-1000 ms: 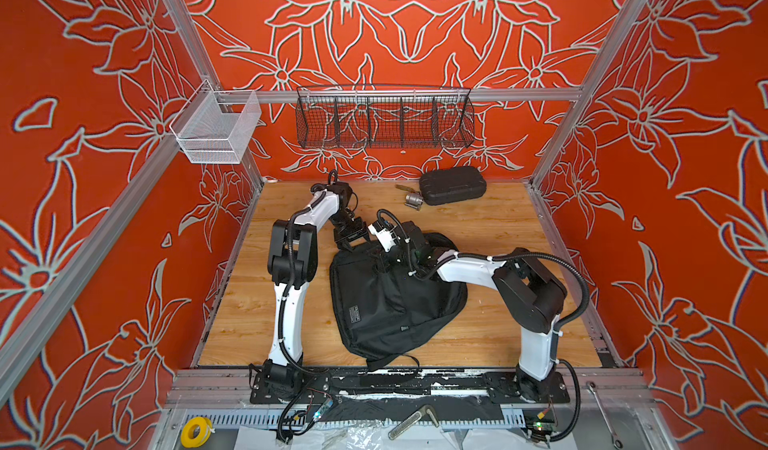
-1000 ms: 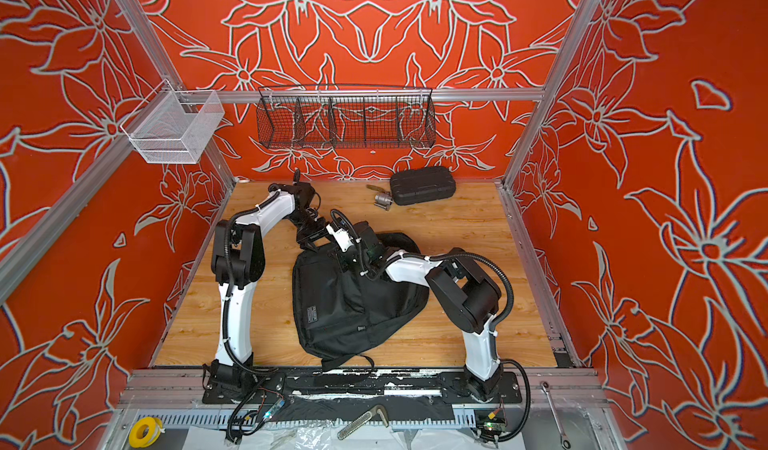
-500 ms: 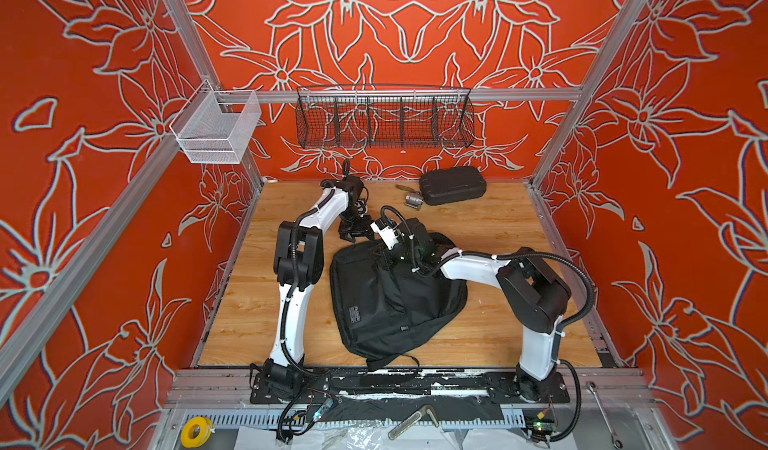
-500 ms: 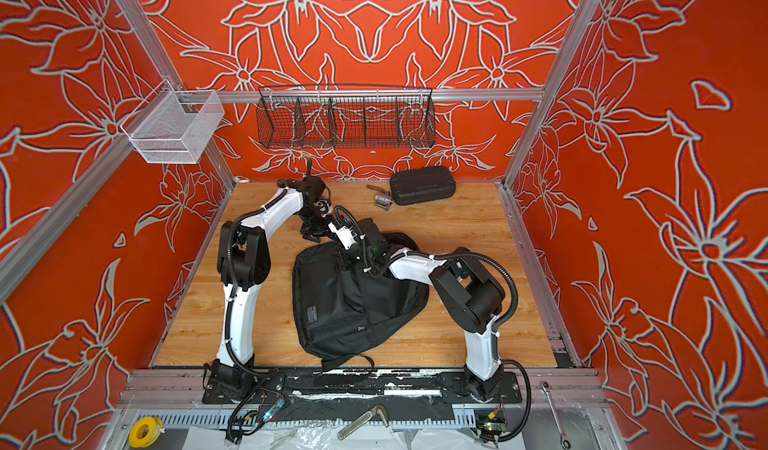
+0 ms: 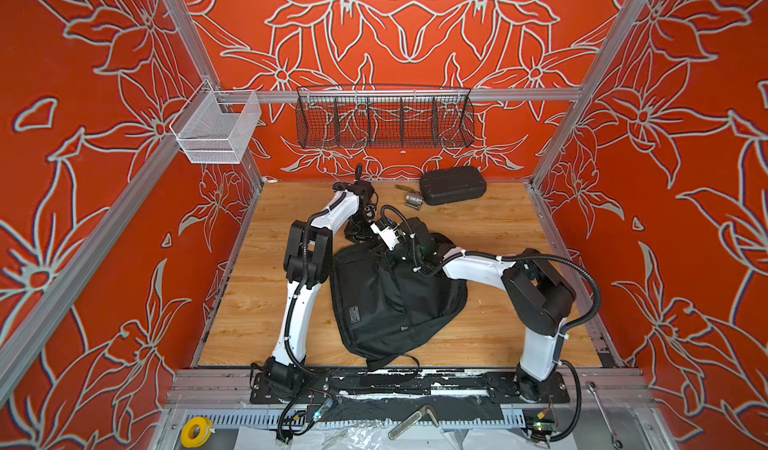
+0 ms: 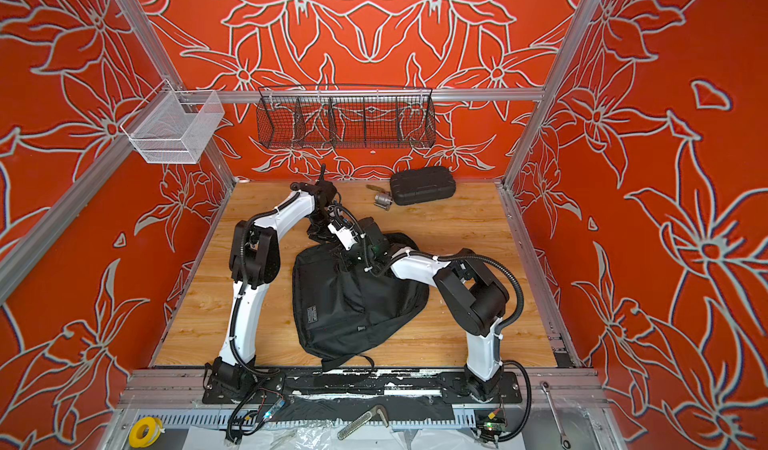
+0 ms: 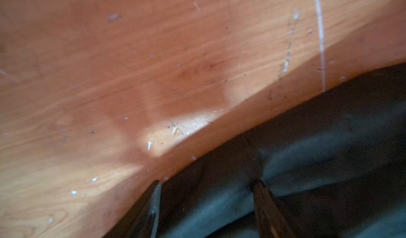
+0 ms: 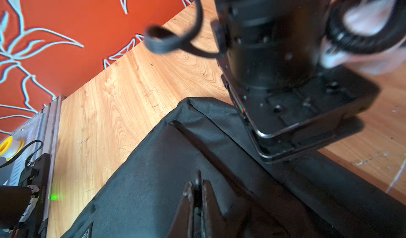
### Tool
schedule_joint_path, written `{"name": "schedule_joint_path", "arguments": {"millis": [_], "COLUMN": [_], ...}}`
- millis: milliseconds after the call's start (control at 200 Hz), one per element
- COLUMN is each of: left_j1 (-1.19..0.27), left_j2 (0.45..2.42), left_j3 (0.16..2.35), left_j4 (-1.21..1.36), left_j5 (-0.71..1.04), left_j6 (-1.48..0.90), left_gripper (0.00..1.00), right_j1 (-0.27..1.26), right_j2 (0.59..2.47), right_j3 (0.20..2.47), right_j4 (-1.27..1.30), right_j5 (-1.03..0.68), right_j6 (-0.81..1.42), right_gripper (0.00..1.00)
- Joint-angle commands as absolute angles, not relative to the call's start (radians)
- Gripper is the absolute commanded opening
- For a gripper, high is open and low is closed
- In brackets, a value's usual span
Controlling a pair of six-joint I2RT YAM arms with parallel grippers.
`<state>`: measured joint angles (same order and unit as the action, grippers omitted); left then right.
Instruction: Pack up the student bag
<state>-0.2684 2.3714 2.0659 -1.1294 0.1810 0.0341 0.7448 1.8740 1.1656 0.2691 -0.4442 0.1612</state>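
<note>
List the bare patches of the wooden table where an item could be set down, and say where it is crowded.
Bare wood lies between the left arm and the left wall, and between the student bag and the right wall, behind the right arm. The back left corner of the table is also free. It is crowded at the bag's far end, where both grippers meet, and near the black case.

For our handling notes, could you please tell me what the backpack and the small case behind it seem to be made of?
Student bag: soft woven fabric, probably nylon; matte, creased, stitched seams. Case: apparently moulded hard shell, perhaps plastic; ribbed, keeps its rounded shape.
</note>
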Motion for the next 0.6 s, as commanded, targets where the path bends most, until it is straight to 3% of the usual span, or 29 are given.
{"name": "schedule_joint_path", "arguments": {"millis": [0, 70, 200, 395, 595], "left_j1": [-0.266, -0.264, -0.25, -0.172, -0.025], "left_j2": [2.41, 2.419, 2.408, 2.368, 2.309], "left_j3": [2.058, 2.054, 2.048, 2.071, 2.001], "left_j4": [-1.164, -1.162, -1.137, -1.125, -1.031], "left_j5": [0.168, 0.162, 0.129, 0.136, 0.283], "left_j6": [0.034, 0.021, -0.032, -0.145, -0.302], "left_gripper": [0.59, 0.44, 0.0, 0.0, 0.0], "right_j1": [0.741, 0.741, 0.741, 0.742, 0.763], "right_j2": [1.824, 1.816, 1.804, 1.8, 1.774], "right_j3": [1.161, 1.159, 1.163, 1.185, 1.153], "right_j4": [0.281, 0.278, 0.251, 0.157, 0.106], "right_j5": [-0.441, -0.43, -0.408, -0.383, -0.382], "right_j6": [0.141, 0.145, 0.149, 0.209, 0.3], "right_gripper": [0.0, 0.0, 0.0, 0.0, 0.0]}}
